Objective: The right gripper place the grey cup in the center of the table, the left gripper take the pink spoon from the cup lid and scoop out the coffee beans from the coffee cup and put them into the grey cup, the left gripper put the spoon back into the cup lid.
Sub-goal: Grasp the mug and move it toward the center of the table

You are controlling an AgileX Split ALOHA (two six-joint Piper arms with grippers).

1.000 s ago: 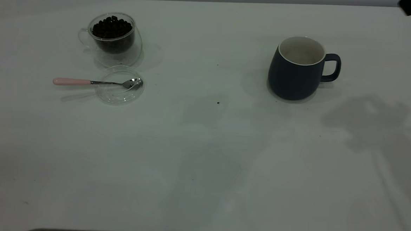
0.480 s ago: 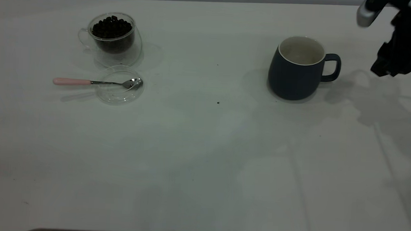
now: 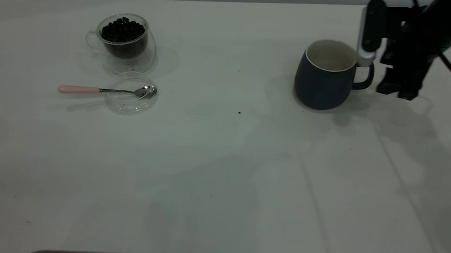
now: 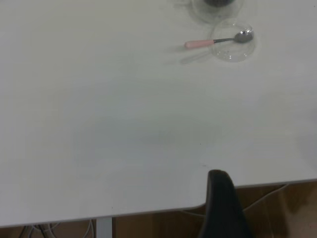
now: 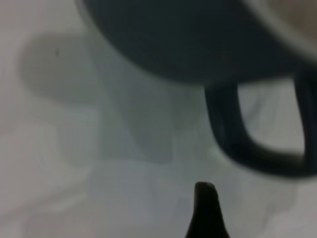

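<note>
Your right jaws [image 3: 397,91] hang just beside the mug's [image 3: 322,83] handle, gripping nothing; they gape wide. The mug stands empty at the desk's [image 3: 223,172] right. Beans [image 3: 122,30] fill the glass cup [image 3: 124,40]; the spoon [image 3: 104,90] rests across the lid [image 3: 131,102].

The coffee cup [image 3: 122,40] stands at eleven o'clock, the cup lid [image 3: 131,93] just before it; the grey cup [image 3: 326,74] stands at two.

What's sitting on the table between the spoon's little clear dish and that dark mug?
Nothing but bare table with a few dark specks, as the exterior view shows, between the cup lid and the grey cup.
</note>
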